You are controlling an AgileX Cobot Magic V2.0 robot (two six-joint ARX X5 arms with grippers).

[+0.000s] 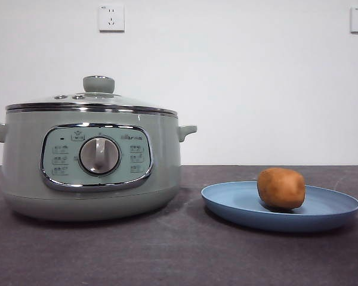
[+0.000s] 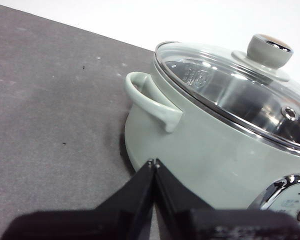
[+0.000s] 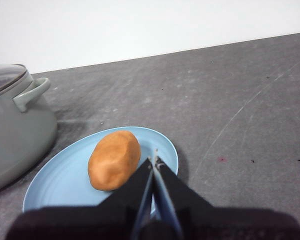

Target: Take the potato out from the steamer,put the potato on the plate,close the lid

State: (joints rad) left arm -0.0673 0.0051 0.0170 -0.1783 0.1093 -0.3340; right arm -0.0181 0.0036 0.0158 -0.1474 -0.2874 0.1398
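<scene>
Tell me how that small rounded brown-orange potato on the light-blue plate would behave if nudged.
The small rounded brown-orange potato lies loose on the shallow light-blue plate; being rounded, it would probably roll or rock. The low rim might not stop it. Its matte skin looks grippable, and it seems firm, so squashing looks unlikely.

The steamer (image 1: 92, 173) loses its left handle tip at the front view's edge; its panel labels are too small to read; the left wrist view cuts off its far side and most of the control panel; the right wrist view shows only one handle and part of the lid (image 3: 4, 77); the right gripper (image 3: 154, 161) hides the plate (image 3: 55, 182) rim's near portion there.
</scene>
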